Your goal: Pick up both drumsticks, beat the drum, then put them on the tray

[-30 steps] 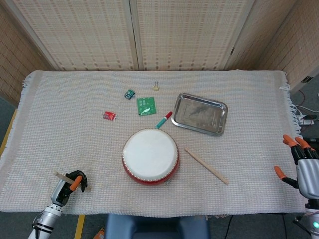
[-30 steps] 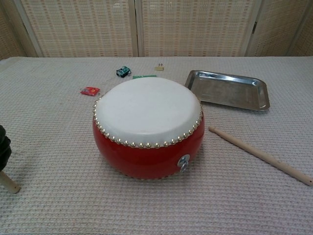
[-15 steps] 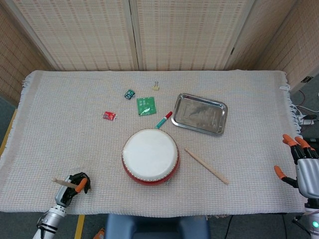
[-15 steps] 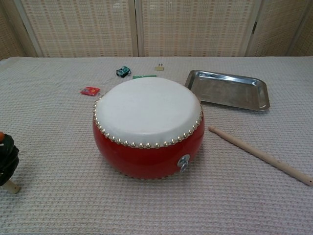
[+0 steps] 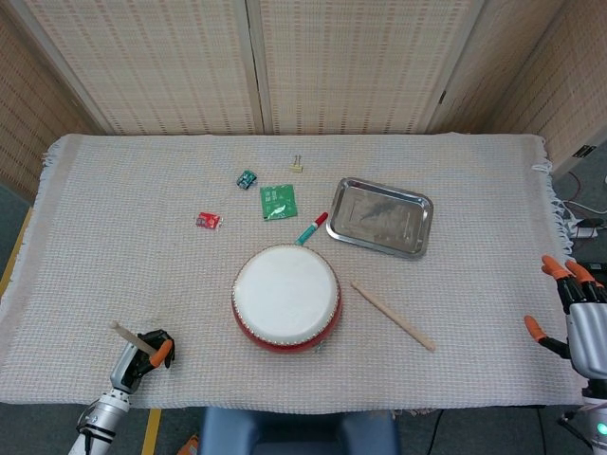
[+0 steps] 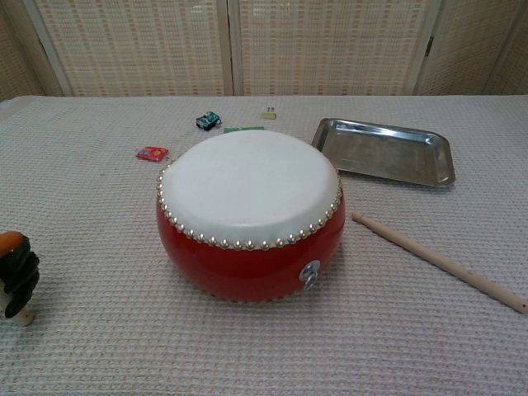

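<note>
left hand (image 5: 142, 353) has tilted its drumstick (image 5: 126, 333) steeper, fingers (image 6: 18, 272) clenched.

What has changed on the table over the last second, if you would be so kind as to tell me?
The left hand, gripping one drumstick, has sunk a little at the near left edge and tilted the stick somewhat steeper. The right hand stayed open off the table's right edge. The other drumstick, the drum and the tray did not move.
</note>
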